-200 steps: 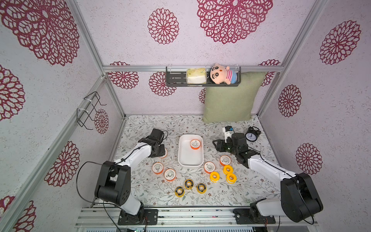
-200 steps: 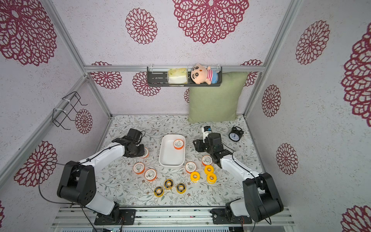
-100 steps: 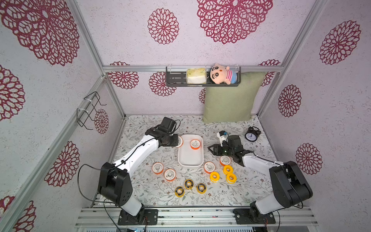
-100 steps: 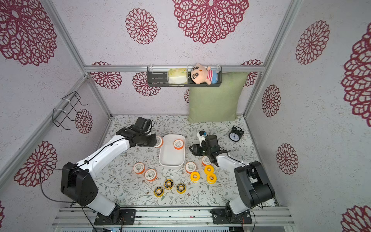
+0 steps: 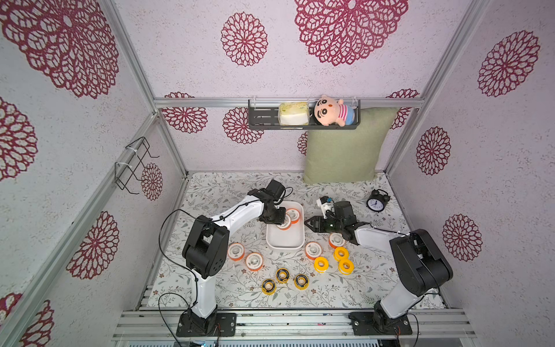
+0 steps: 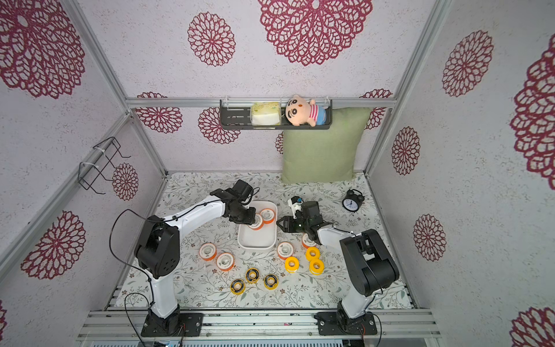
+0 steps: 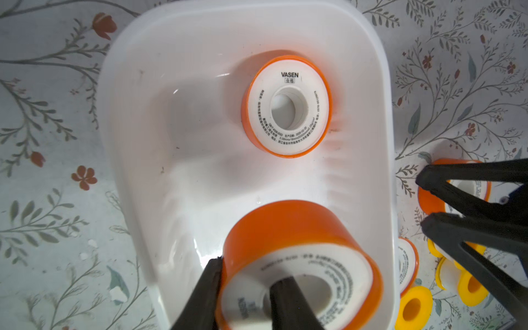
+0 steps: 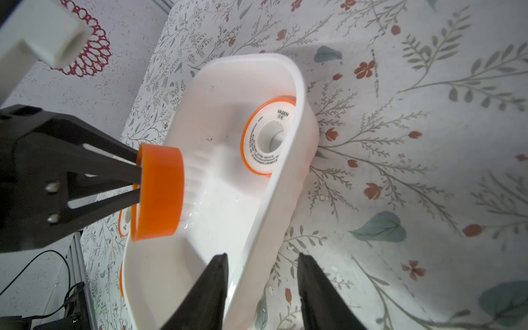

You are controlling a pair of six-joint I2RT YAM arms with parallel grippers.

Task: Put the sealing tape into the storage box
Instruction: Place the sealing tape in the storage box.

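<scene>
Lower centre in a top view, the floral cloth [image 5: 375,285] carries three yellow-black rolls [image 5: 282,275], three yellow rolls [image 5: 321,264] and four loose orange rolls [image 5: 235,251] around the white storage box [image 5: 285,240] at mid-frame. One flat roll [image 7: 287,105] lies in the box; the left gripper [image 7: 248,271] is clamped on a tilted held roll [image 7: 288,228] over the box, one finger through its hole, and the right gripper [image 5: 306,223] is parted and empty just beside the box's right rim. Behind, upper centre: clock [image 5: 375,203], green pillow [image 5: 345,150], black shelf [image 5: 264,115] with plush doll [image 5: 329,111], lilac walls with crimson medallions.
</scene>
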